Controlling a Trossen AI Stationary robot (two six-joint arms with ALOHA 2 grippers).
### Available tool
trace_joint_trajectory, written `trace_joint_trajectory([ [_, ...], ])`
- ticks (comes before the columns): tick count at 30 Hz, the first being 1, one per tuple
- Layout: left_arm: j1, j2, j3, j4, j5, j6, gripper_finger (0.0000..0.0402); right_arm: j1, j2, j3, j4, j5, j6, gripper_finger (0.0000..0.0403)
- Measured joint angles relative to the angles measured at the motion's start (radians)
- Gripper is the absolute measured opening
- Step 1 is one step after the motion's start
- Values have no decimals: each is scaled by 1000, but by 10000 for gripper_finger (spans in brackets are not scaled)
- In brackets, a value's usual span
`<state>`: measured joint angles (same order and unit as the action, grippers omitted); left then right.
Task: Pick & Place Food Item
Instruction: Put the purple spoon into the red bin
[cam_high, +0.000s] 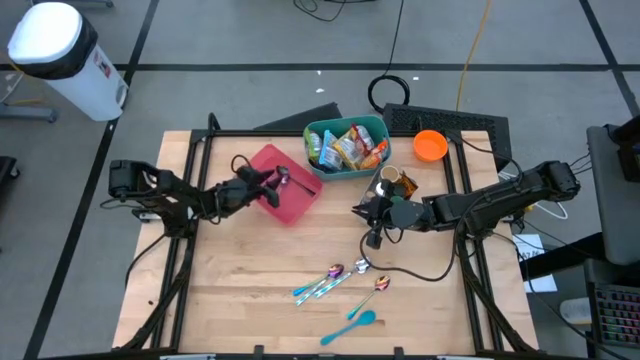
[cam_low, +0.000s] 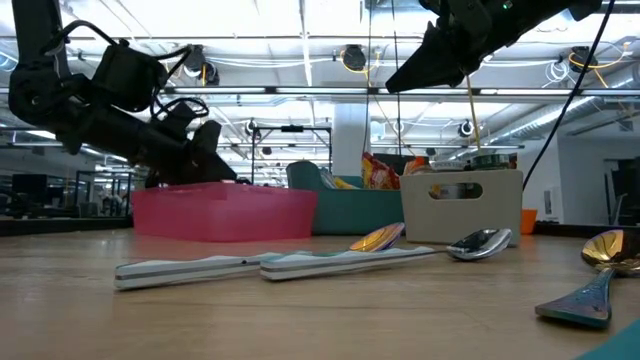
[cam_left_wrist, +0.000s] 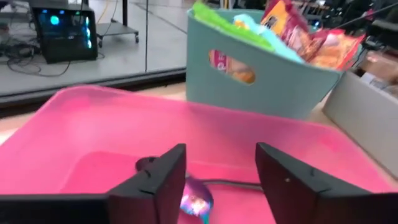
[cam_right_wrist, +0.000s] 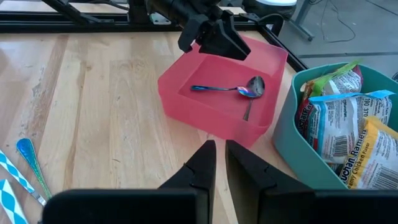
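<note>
Two arms reach in over the table (cam_high: 250, 270) from opposite sides in the overhead view. The left gripper (cam_high: 268, 182) hangs above the pink bin (cam_high: 287, 186), and the right gripper (cam_high: 368, 210) sits near the table's middle, just in front of a beige caddy (cam_high: 392, 181). Behind the pink bin stands a teal bin (cam_high: 345, 148) stuffed with snack packets (cam_high: 352, 146); an orange bowl (cam_high: 430, 146) lies off to its right. Several spoons (cam_high: 340, 285) are scattered on the near part of the table.

From table height, the left gripper (cam_low: 205, 140) hovers just above the pink bin's (cam_low: 225, 212) rim, and spoons (cam_low: 300, 262) lie in the foreground.

Left wrist view: the fingers (cam_left_wrist: 165, 180) stand apart, holding nothing, with a spoon (cam_left_wrist: 196, 200) lying on the pink floor below them.

Right wrist view: the right gripper's fingers (cam_right_wrist: 202, 165) are nearly together and empty. Beyond them, the spoon (cam_right_wrist: 233, 90) lies flat inside the pink bin (cam_right_wrist: 211, 109), beneath the left gripper (cam_right_wrist: 217, 37).
</note>
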<state>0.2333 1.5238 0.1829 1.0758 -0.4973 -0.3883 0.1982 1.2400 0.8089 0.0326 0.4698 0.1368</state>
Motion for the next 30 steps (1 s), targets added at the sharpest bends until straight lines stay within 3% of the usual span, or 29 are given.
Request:
trace_joint_trajectory([
  [6,0,0,0,75,66,27,233,0,0,0,-3,-1,0,27],
  [13,-7,0,0,111,131,31,225,0,0,0,-7,-4,10,32],
  [23,-132,0,105,99,134,235,216,0,-1,1,25,-195,46,32],
  [27,-183,0,201,-51,133,262,226,0,-1,-9,77,-294,29,32],
  [30,-212,-8,303,-297,133,256,241,0,-1,-44,171,-393,27,32],
])
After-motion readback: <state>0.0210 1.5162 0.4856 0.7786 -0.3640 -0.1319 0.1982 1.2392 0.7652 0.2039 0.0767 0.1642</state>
